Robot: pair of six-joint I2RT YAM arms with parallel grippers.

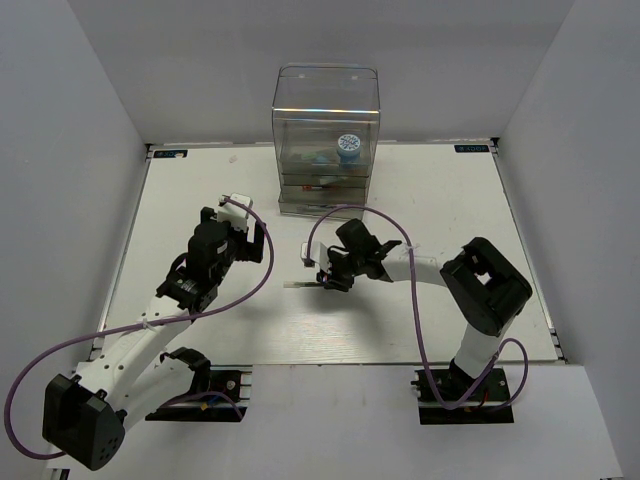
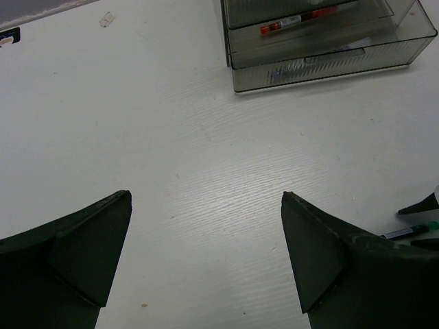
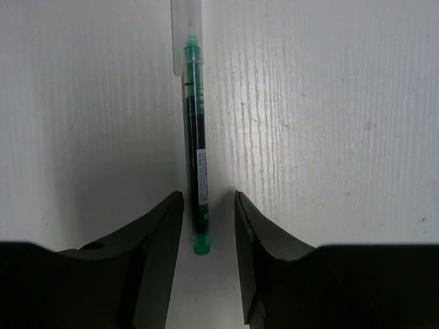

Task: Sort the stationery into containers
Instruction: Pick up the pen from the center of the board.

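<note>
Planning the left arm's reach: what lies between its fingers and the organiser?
Nothing: only bare table between the left fingers and the organiser, as the left wrist view shows.

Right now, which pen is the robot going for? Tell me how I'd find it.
Find the tall clear drawer box at the far edge of the table. In front of it, the right gripper straddles a thin pen lying flat. It has green ends and a clear cap, and lies loose on the table, unlike the red-marked pen inside a drawer.
</note>
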